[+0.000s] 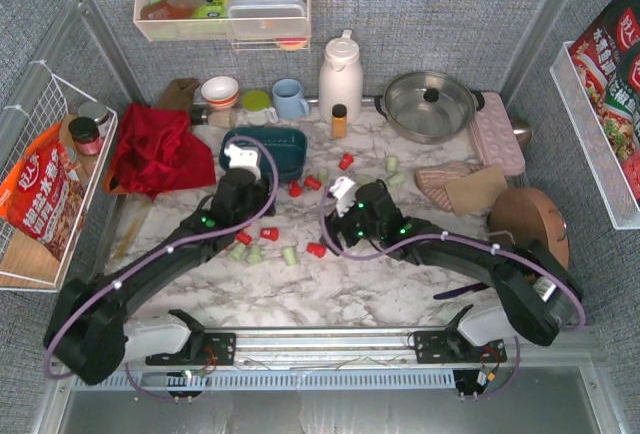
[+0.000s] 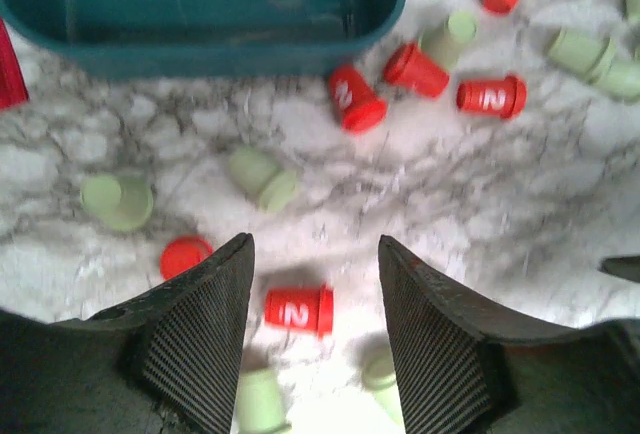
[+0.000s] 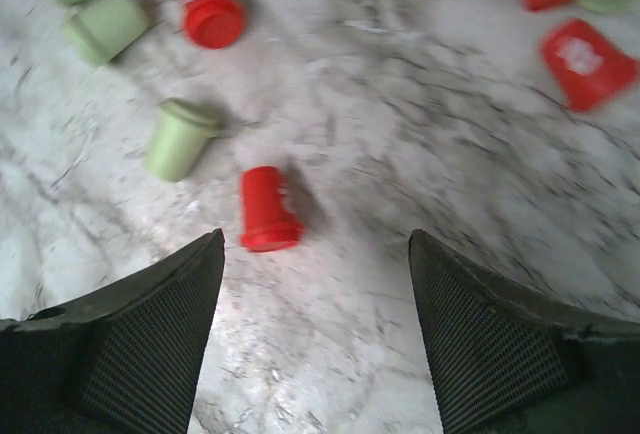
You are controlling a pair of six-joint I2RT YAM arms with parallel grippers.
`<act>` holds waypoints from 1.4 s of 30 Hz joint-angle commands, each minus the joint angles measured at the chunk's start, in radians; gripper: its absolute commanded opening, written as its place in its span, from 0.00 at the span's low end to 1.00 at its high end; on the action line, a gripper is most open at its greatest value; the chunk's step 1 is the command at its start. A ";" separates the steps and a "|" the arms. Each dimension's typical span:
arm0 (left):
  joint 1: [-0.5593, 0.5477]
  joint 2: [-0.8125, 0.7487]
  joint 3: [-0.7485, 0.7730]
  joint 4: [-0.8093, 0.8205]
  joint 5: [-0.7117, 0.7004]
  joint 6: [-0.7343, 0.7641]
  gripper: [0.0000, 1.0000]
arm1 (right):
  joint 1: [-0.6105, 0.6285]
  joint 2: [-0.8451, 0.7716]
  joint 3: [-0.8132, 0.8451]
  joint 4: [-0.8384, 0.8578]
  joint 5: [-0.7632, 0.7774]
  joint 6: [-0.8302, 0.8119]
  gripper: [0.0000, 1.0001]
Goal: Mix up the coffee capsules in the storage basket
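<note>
Teal basket (image 1: pixel 290 157) sits far centre-left on the marble table (image 1: pixel 330 294). Red and green capsules (image 2: pixel 415 69) lie scattered on the marble near and right of it. The left gripper (image 2: pixel 312 264) has its jaws apart over a red capsule lying on its side. The right gripper (image 3: pixel 315 254) has its jaws apart, with another red one just beyond.

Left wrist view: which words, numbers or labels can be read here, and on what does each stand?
"2": white, on the red tapered plastic capsule nearest the camera.
"2": white, on the red capsule at the right.
White mark on the third red capsule, below the dark teal plastic basket: too blurred to read.
Pale green capsules: no print visible.
</note>
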 commanded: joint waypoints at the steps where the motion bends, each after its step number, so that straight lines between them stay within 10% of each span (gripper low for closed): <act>1: 0.001 -0.132 -0.134 0.058 0.032 -0.030 0.62 | 0.091 0.071 0.060 -0.077 -0.075 -0.157 0.78; 14: 0.001 -0.395 -0.398 0.241 -0.020 -0.092 0.70 | 0.163 0.196 0.191 -0.263 0.045 -0.290 0.72; 42: 0.001 -0.289 -0.384 0.212 -0.059 -0.183 0.72 | 0.185 0.360 0.301 -0.354 0.049 -0.340 0.54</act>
